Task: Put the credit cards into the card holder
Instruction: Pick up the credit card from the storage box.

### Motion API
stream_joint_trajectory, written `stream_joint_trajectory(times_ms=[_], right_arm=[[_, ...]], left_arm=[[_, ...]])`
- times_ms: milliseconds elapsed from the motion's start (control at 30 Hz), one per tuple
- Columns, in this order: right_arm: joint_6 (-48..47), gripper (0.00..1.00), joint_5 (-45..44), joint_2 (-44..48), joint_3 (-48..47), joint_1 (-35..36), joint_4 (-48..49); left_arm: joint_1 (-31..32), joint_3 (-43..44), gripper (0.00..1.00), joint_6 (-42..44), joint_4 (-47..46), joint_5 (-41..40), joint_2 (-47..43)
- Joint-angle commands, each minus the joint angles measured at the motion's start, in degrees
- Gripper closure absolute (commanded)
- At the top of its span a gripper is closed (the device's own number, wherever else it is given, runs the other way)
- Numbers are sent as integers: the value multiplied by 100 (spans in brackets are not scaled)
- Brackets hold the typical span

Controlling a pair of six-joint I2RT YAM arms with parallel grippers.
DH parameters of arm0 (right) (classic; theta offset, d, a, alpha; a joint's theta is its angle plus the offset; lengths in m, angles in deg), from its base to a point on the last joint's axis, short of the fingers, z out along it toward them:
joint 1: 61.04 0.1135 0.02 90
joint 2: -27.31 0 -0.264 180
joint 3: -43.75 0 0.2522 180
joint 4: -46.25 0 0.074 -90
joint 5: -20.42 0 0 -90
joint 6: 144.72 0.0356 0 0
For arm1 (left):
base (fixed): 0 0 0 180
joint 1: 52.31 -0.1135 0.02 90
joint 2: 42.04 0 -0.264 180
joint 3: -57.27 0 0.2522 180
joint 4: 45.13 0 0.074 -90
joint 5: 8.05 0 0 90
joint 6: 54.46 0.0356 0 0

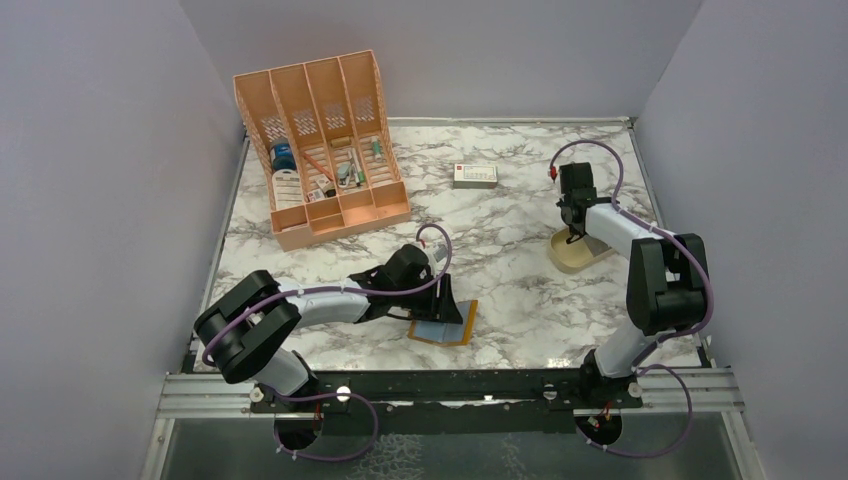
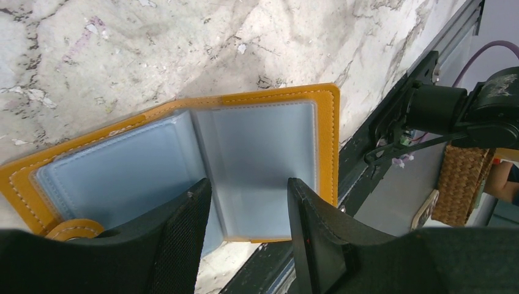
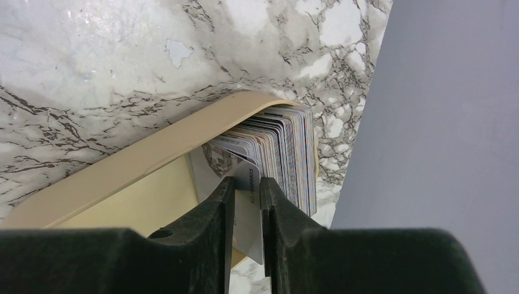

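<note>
The card holder [image 1: 446,324] lies open near the table's front edge, mustard-orange outside, with grey-blue pockets [image 2: 263,147] facing up. My left gripper [image 1: 440,303] points down onto it, open, its fingertips [image 2: 248,182] astride the right-hand pocket leaf. The credit cards [image 3: 287,153] stand on edge as a tight stack in a tan dish [image 3: 122,171] at the right. My right gripper [image 1: 573,237] reaches into that dish. Its jaws [image 3: 246,182] are slightly open around one grey-silver credit card [image 3: 248,226] at the near end of the stack.
A large orange desk organiser [image 1: 325,140] with small items stands at the back left. A white box with a red mark [image 1: 475,175] lies at the back centre. The tan dish [image 1: 575,258] sits close to the right wall. The black rail [image 1: 450,385] runs along the front edge.
</note>
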Motion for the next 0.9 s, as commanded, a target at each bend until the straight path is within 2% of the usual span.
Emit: stream_joint_trajectory(times_ms=[0, 667, 767, 867], right_arm=[[89, 81, -288, 133, -36, -47, 163], [103, 83, -416, 208, -82, -46, 226], [94, 89, -384, 199, -78, -46, 219], [87, 89, -420, 200, -69, -46, 260]], left_arm=[[-55, -2, 48, 138, 146, -200, -60], [-78, -51, 48, 147, 219, -291, -218], [-80, -51, 48, 147, 215, -296, -209], [-84, -43, 48, 147, 206, -287, -182]])
